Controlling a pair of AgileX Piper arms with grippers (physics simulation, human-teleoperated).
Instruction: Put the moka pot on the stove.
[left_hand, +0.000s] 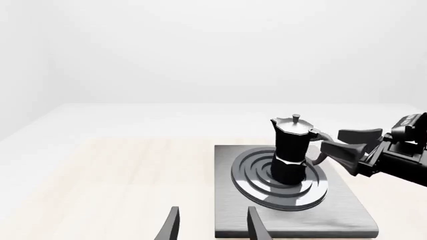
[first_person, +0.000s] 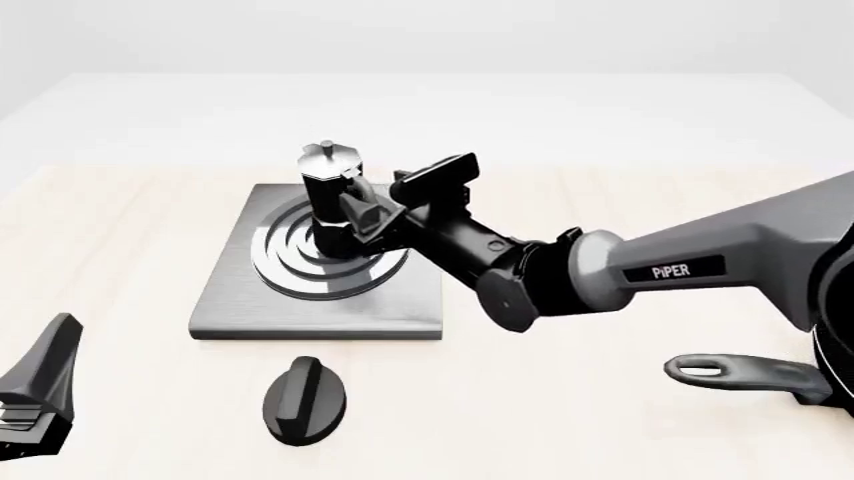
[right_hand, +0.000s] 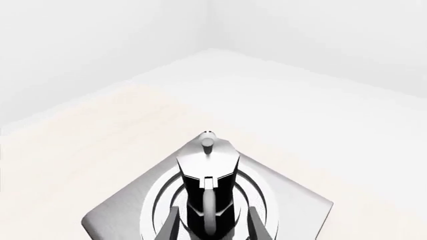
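The moka pot (first_person: 330, 195) stands upright on the ring burner of the stove (first_person: 227, 300); it also shows in the left wrist view (left_hand: 292, 150) and the right wrist view (right_hand: 207, 170). My right gripper (first_person: 376, 205) is open, its fingers on either side of the pot's curved handle (right_hand: 210, 210) with a gap on both sides. In the left wrist view the right gripper (left_hand: 331, 141) reaches in from the side at handle height. My left gripper (left_hand: 212, 212) is open and empty, low near the table's front left (first_person: 38, 390), short of the stove (left_hand: 347, 210).
A black oval knob (first_person: 304, 400) lies on the table just in front of the stove. The long handle of a black pan (first_person: 747, 372) shows at the front right, under the right arm.
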